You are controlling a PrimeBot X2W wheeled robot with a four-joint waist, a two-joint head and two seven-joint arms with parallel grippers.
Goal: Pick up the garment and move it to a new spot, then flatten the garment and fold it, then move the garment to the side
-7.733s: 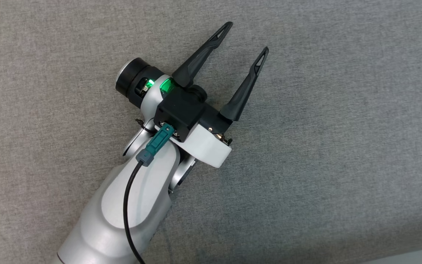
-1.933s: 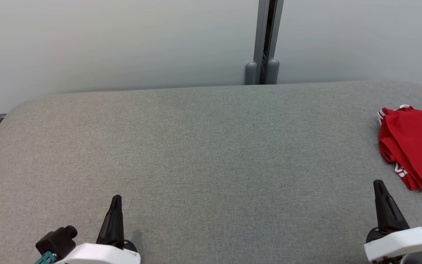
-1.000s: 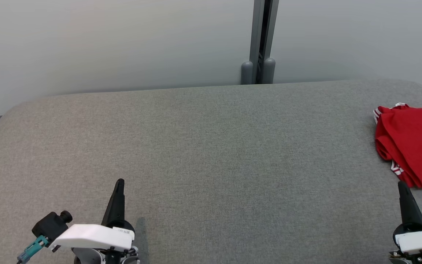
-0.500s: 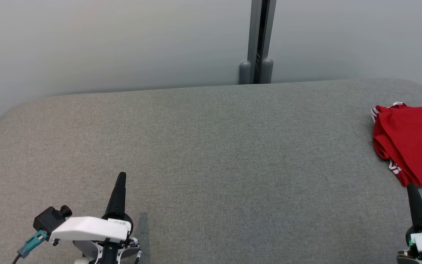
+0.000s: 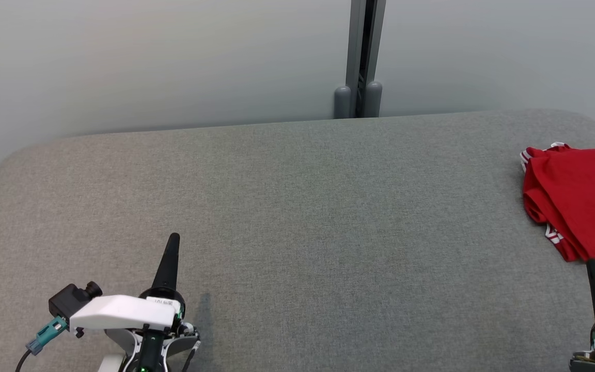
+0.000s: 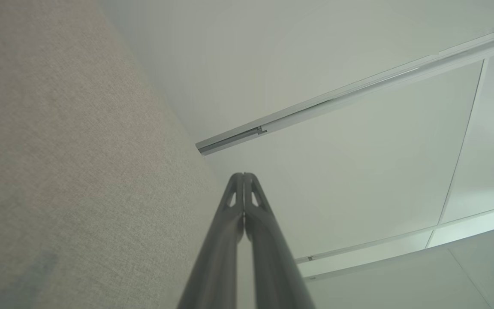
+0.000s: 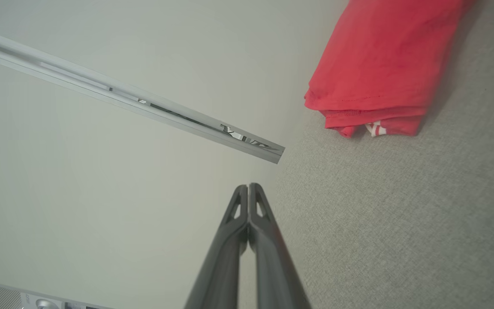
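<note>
Down at seven o'clock, the left gripper (image 5: pixel 172 238) points up over the grey padded table (image 5: pixel 297 206), fingers pressed tight together with nothing between them. Across to four o'clock, the right gripper (image 5: pixel 593 264) is also closed up and empty. Its tip is near the folded red garment (image 5: pixel 576 199), which lies at three o'clock by the table's right edge, white trim peeking out.

Soft cloth garment (image 5: pixel 581 201), woven tabletop (image 5: pixel 297 206) (matt)
</note>
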